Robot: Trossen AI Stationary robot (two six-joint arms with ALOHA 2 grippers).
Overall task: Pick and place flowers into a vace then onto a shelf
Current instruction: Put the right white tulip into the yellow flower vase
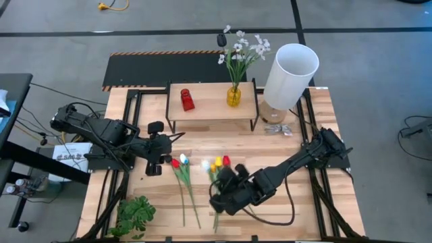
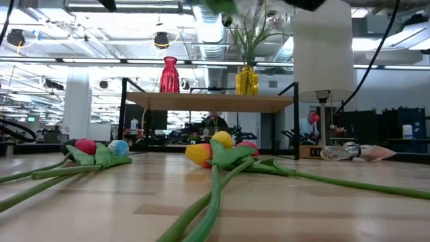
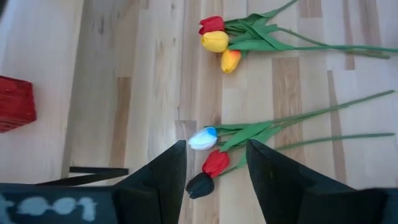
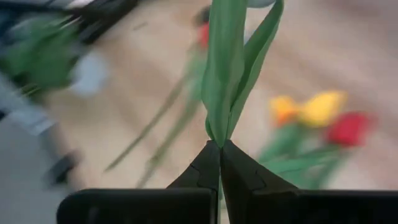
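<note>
Two groups of flowers lie on the table. White, red and dark tulips [image 3: 205, 155] lie on the left, red, yellow and orange ones [image 1: 219, 163] in the middle. My left gripper [image 3: 214, 168] hovers open over the left group's heads. My right gripper [image 1: 223, 181] is shut on another flower's green stem [image 4: 227, 68]. A pale head [image 1: 206, 164] beside it seems to belong to that flower. The shelf [image 1: 212, 101] carries a red vase [image 1: 187, 100] and a yellow vase [image 1: 233, 96] holding small white blossoms [image 1: 243, 48]. My right gripper pinches the flower's stem between its two fingertips, at the spot where the long leaves sprout [image 4: 219, 134]. Stem and leaves run straight on past the fingers. The flower is lifted off the table; in the low view only a green blur [image 2: 222, 5] shows at the top edge.
A white lamp shade [image 1: 290, 73] stands at the shelf's right end, with crumpled clear wrap [image 1: 277, 129] in front of it. A leafy green sprig [image 1: 135, 214] lies at the near left corner. A black panel [image 1: 162, 67] lies behind the shelf.
</note>
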